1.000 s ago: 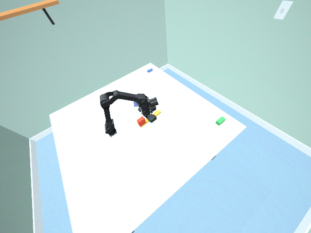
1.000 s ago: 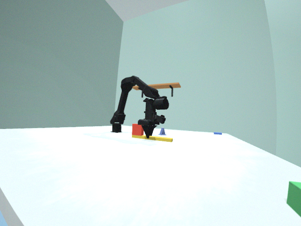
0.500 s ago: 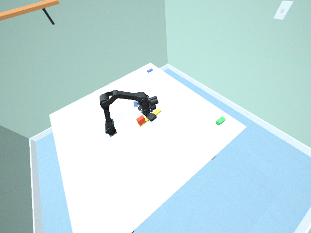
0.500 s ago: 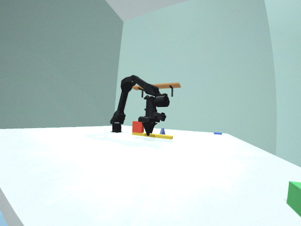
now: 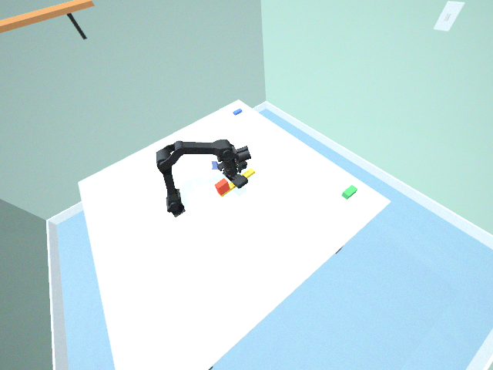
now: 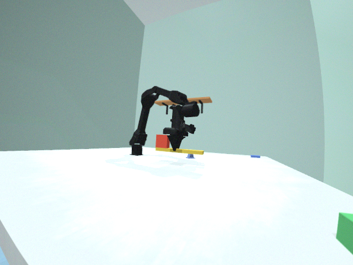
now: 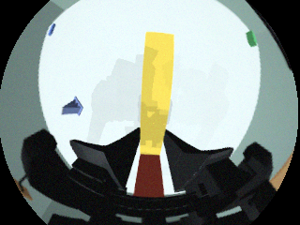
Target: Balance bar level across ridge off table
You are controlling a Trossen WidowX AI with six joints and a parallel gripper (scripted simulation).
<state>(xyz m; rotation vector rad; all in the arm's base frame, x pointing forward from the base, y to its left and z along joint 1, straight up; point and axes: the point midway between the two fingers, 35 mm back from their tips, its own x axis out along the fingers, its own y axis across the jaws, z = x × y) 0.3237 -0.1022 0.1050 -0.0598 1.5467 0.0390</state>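
The yellow bar [image 5: 249, 173] [image 6: 195, 152] [image 7: 159, 61] carries a red block [image 5: 221, 186] [image 6: 162, 141] [image 7: 149, 177] at its end nearer the arm's base. My gripper [image 5: 236, 183] [image 6: 174, 148] [image 7: 152, 130] points down and is shut on the bar, between the block and the bar's middle. The bar is held a little above the table, roughly level. The blue ridge [image 5: 214, 165] [image 6: 190, 156] [image 7: 72, 107] stands on the table off to the bar's side, apart from it, on the left in the wrist view. The far fingertip is partly hidden in the top and exterior views.
A small blue block [image 5: 237, 112] [image 6: 255, 156] [image 7: 52, 29] lies near the table's far corner. A green block [image 5: 349, 192] [image 6: 345, 232] [image 7: 251, 38] lies near another table edge. An orange shelf [image 5: 48, 14] [image 6: 206, 100] hangs on the wall.
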